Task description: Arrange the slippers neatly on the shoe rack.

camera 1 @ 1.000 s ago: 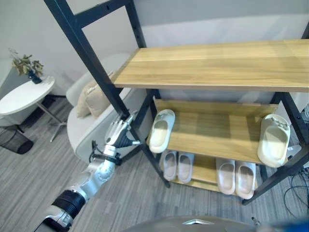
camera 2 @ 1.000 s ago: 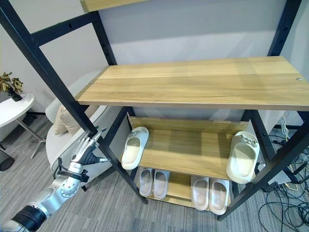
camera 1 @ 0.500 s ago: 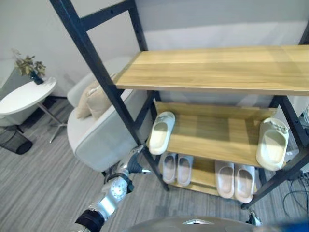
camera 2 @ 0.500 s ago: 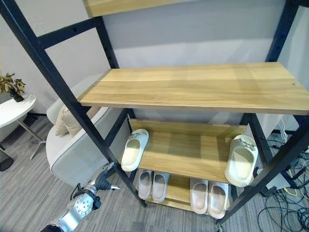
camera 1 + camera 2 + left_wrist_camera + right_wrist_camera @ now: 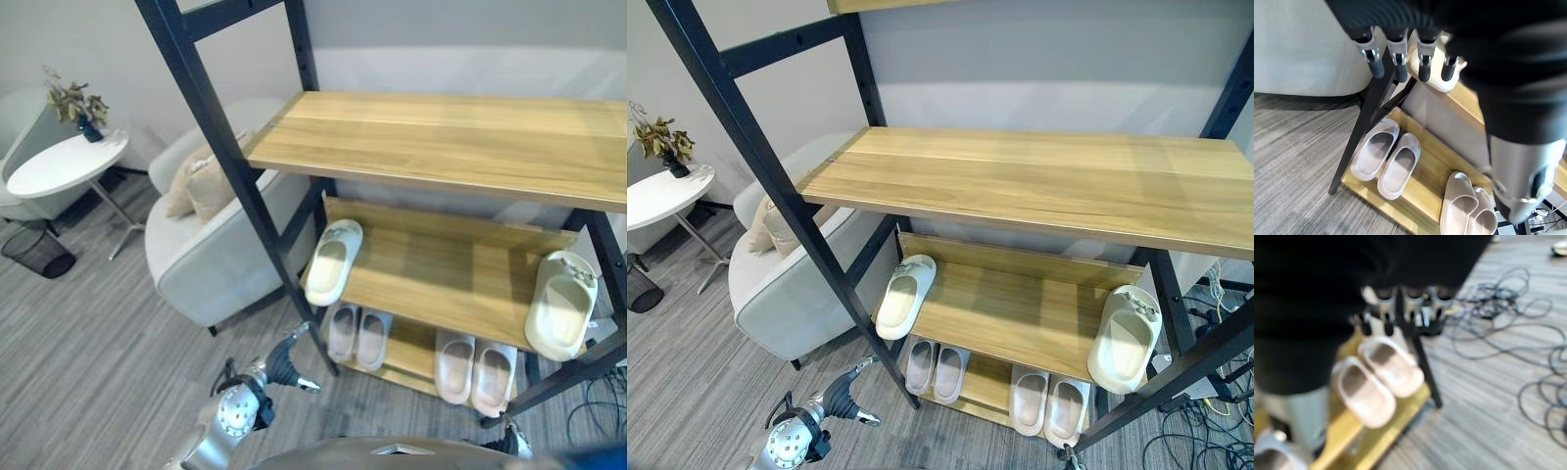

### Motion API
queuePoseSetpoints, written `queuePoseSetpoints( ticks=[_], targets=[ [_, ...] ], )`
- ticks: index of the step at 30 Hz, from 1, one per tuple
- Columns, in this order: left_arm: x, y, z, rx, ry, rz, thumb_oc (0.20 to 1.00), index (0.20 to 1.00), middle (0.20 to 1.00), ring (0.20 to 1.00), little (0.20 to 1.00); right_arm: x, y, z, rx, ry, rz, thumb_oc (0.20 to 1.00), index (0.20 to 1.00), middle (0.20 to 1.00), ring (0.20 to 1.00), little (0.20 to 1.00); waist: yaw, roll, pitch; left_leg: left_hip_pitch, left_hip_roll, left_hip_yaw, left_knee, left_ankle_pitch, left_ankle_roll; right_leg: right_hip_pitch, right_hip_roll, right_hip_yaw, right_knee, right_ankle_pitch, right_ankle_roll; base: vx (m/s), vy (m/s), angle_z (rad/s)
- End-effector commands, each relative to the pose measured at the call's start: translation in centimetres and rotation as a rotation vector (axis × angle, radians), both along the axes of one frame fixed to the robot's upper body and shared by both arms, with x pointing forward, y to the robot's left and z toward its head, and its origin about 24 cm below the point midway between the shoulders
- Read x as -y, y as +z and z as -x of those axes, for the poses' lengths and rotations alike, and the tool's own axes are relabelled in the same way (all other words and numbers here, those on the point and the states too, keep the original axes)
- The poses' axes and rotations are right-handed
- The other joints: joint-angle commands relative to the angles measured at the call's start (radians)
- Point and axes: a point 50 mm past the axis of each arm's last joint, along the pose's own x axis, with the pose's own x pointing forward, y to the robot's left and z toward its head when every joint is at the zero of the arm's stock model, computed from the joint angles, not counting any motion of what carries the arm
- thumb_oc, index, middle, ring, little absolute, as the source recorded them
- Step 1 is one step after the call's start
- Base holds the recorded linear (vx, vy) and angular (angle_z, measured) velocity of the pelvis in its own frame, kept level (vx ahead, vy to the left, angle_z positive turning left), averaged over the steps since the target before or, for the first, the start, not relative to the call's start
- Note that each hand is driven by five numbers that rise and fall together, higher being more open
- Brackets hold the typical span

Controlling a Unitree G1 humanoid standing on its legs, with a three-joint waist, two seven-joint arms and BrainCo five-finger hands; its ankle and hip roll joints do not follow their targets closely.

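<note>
Just beyond the open, empty left hand [image 5: 285,363]: rack post [image 5: 257,220], two slippers [image 5: 1385,157] lying toes inward.

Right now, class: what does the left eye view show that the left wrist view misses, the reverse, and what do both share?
Left eye view adds: armchair cushions, round side table, upper shelf, a cream slipper at the right end of the middle shelf. Left wrist view adds: the left robot hand close up, fingers straight, holding nothing. Both: two slipper pairs on the bottom shelf.
</note>
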Motion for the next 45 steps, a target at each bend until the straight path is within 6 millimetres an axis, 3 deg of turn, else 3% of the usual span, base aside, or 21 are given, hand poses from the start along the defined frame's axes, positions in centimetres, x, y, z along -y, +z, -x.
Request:
queuePoseSetpoints(
  ticks=[1,6,9,18,19,23,25,31,35,39,45],
  targets=[
    [0.0,2.8,-2.1,0.089,0.018,0.064,1.000,1.000,1.000,1.000,1.000,0.0,0.3,-1.8,0.057,0.009,-0.005,1.000,1.000,1.000,1.000,1.000,0.006,-0.025,0.023,-0.012,0.046,-0.002,0.004,-0.072,-0.066,0.026,-0.030,-0.002,-0.112,0.138,0.053,0.00,0.000,0.00],
    [1.9,4.0,-1.6,0.052,-0.063,0.259,1.000,1.000,1.000,1.000,1.000,0.0,0.2,-1.5,0.041,0.027,0.007,1.000,1.000,1.000,1.000,1.000,0.019,-0.023,0.024,-0.013,0.046,-0.002,0.004,-0.071,-0.069,0.036,-0.033,-0.012,-0.132,0.145,0.055,0.00,0.000,0.00],
    [3.5,3.7,-1.2,-0.022,-0.123,0.368,1.000,1.000,1.000,1.000,1.000,-0.1,0.0,-1.3,0.026,0.047,0.009,1.000,1.000,1.000,1.000,1.000,0.018,-0.022,0.022,-0.012,0.048,-0.002,0.004,-0.073,-0.069,0.040,-0.035,-0.016,-0.134,0.146,0.057,0.01,-0.007,0.03],
    [9.2,4.1,-3.2,-0.002,-0.346,0.428,1.000,1.000,1.000,1.000,1.000,0.3,0.2,-2.6,0.042,0.059,0.009,1.000,1.000,1.000,1.000,1.000,-0.003,-0.022,0.026,-0.013,0.045,0.005,0.004,-0.077,-0.068,0.030,-0.038,-0.014,-0.118,0.143,0.060,0.00,0.000,0.03],
    [11.0,4.0,-3.5,-0.003,-0.392,0.450,1.000,1.000,1.000,1.000,1.000,0.2,0.1,-2.7,0.039,0.066,0.008,1.000,1.000,1.000,1.000,1.000,-0.011,-0.021,0.028,-0.011,0.043,0.010,0.004,-0.081,-0.067,0.026,-0.038,-0.010,-0.114,0.140,0.060,0.00,0.000,0.00],
    [12.5,4.3,-4.6,0.085,-0.425,0.410,1.000,1.000,1.000,1.000,1.000,0.3,0.1,-3.0,0.042,0.065,0.000,1.000,1.000,1.000,1.000,1.000,-0.024,-0.021,0.028,-0.007,0.042,0.017,0.004,-0.086,-0.066,0.021,-0.038,-0.005,-0.110,0.138,0.059,0.01,-0.006,-0.02],
    [13.2,4.8,-6.2,0.223,-0.419,0.349,1.000,1.000,1.000,1.000,1.000,0.1,0.1,-3.2,0.049,0.067,-0.008,1.000,1.000,1.000,1.000,1.000,-0.039,-0.024,0.030,-0.006,0.041,0.024,0.004,-0.090,-0.065,0.017,-0.037,0.003,-0.108,0.138,0.058,0.01,-0.011,-0.03],
    [12.6,5.1,-8.9,0.407,-0.307,0.242,1.000,1.000,1.000,1.000,1.000,-0.1,0.0,-3.0,0.042,0.072,-0.009,1.000,1.000,1.000,1.000,1.000,-0.056,-0.028,0.031,-0.005,0.039,0.036,0.004,-0.094,-0.063,0.011,-0.036,0.018,-0.118,0.143,0.056,0.02,-0.020,-0.06],
    [10.6,4.9,-10.5,0.527,-0.176,0.148,1.000,1.000,1.000,1.000,1.000,0.0,-0.1,-2.7,0.031,0.068,-0.004,1.000,1.000,1.000,1.000,1.000,-0.064,-0.035,0.021,-0.007,0.039,0.044,0.004,-0.100,-0.061,0.012,-0.038,0.025,-0.141,0.152,0.056,0.05,-0.031,-0.13],
    [8.1,6.5,-12.0,0.645,-0.027,0.158,1.000,1.000,1.000,1.000,1.000,0.1,-0.2,-2.5,0.022,0.049,0.003,1.000,1.000,1.000,1.000,1.000,-0.068,-0.041,0.006,-0.016,0.036,0.050,0.004,-0.103,-0.061,0.013,-0.044,0.026,-0.168,0.167,0.060,0.05,-0.027,-0.01],
    [6.0,7.2,-12.3,0.723,0.022,0.119,1.000,1.000,1.000,1.000,1.000,0.0,-0.4,-2.0,0.002,0.044,0.007,1.000,1.000,1.000,1.000,1.000,-0.074,-0.038,-0.007,-0.017,0.035,0.061,0.004,-0.111,-0.061,0.013,-0.046,0.034,-0.188,0.178,0.064,0.05,-0.005,-0.03]
  ],
)
